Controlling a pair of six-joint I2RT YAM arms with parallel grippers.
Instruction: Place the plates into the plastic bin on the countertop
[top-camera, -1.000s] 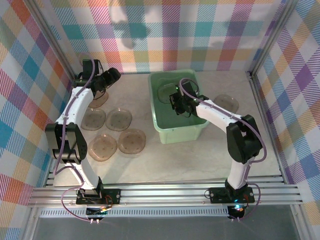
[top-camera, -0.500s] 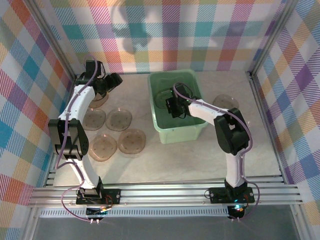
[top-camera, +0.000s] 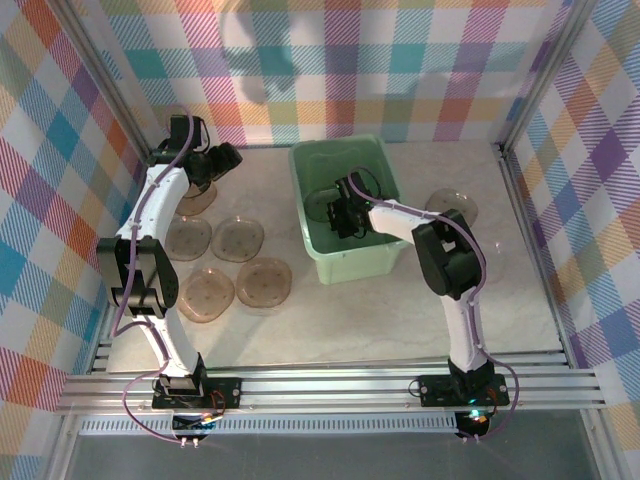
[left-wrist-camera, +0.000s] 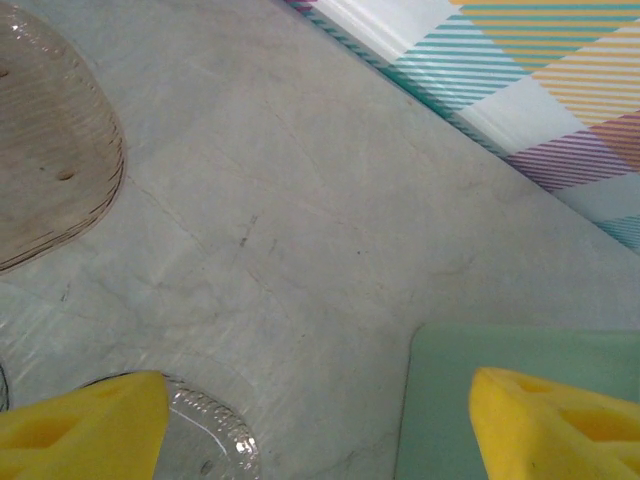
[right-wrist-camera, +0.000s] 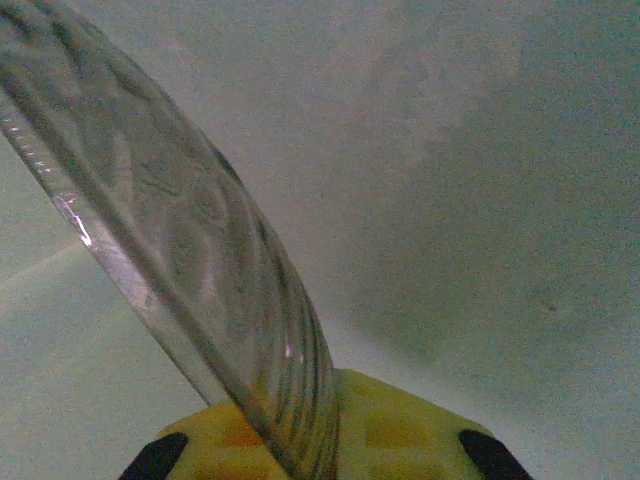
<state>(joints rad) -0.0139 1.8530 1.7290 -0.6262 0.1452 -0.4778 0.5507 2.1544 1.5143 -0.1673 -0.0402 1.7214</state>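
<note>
plaid walls (top-camera: 400, 70) in many colours close off a pale marble-look table (top-camera: 330, 320). a mint-green bin (top-camera: 362, 262) sits toward the far middle of it, a little skewed.

the right arm bends down into the bin. the right gripper (top-camera: 341, 212) is low inside, closed on the edge of a smoky-brown plate (top-camera: 322, 201) that lies toward the bin's left side. from the right wrist, that plate (right-wrist-camera: 200, 280) runs as a tilted, ribbed band from the upper left down between the yellow fingers (right-wrist-camera: 400, 440), which pinch it, with the green inside of the bin behind. whether it touches the bin floor cannot be told.

five more plates (top-camera: 238, 239) lie flat on the table left of the bin. one is by the far-left corner, partly under the left arm; two lie side by side nearer, and two more nearer again, close together. a sixth lies on the table just right of the bin.

the left gripper (top-camera: 228, 158) hangs over the far-left part of the table, between the corner plate and the bin, gaping and holding nothing. from the left wrist its yellow fingers (left-wrist-camera: 85, 425) stand wide apart over bare table. a brown plate lies at the upper left, the glassy rim of another by the left finger, and a corner of the bin (left-wrist-camera: 500, 350) by the right finger.
</note>
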